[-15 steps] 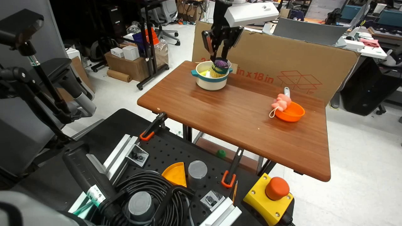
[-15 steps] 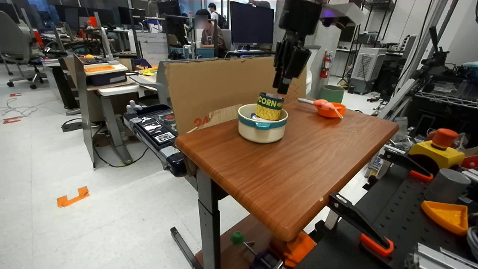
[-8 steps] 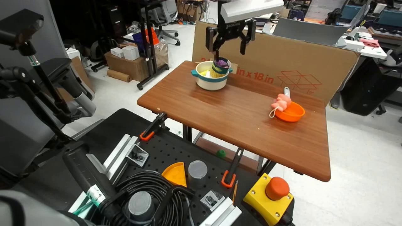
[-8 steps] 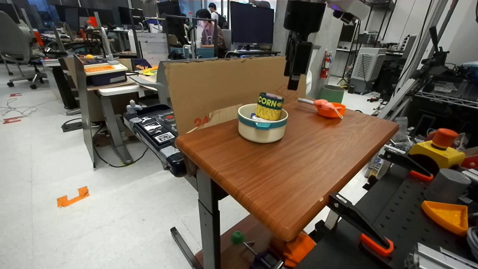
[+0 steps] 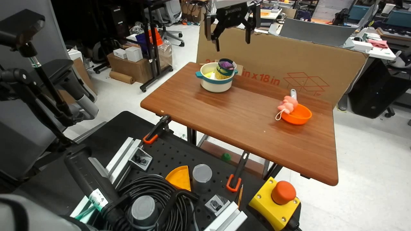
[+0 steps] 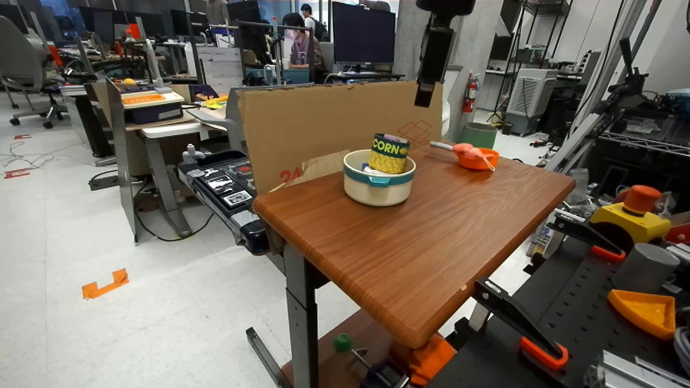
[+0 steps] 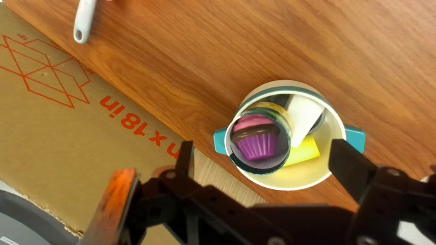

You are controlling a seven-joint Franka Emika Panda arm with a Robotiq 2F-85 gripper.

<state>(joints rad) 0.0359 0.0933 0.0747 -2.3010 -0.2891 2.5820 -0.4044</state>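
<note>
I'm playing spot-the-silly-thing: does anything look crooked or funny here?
Yes! The corn can tilts inside the pot instead of standing straight, and a purple-wrapped cupcake is in the can, a funny place for one.

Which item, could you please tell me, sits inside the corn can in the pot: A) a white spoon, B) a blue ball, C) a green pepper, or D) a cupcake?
D: looking down into the corn can, the wrist view shows a cupcake with a purple base and brown and pink layers.
</note>
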